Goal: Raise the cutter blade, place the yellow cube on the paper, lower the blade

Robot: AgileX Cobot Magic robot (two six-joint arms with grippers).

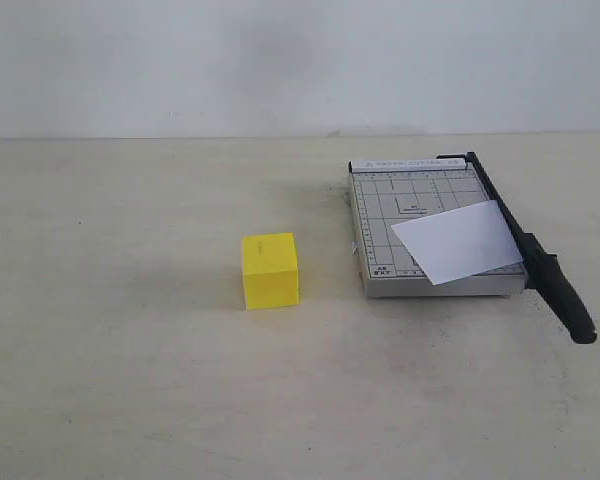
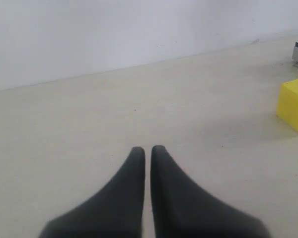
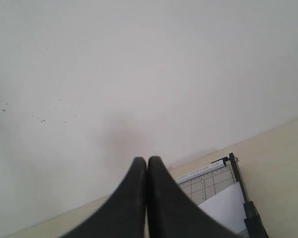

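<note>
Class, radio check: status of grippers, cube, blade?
Left gripper shut, right gripper shut, both empty. Cutter blade down, paper on trimmer. Yellow cube on table, apart. Nothing between.

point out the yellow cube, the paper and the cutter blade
yellow cube [image 1: 270,285]: exterior view, front face
paper [image 1: 458,241]: exterior view, middle of the sheet
cutter blade [image 1: 565,295]: exterior view, thick handle end

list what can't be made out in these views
Exterior view: grey board print too small to read; paper hides part of its grid.
Left wrist view: yellow cube cut off by the edge.
Right wrist view: cutter blade handle cut off by the edge; right end effector hides some board.
</note>
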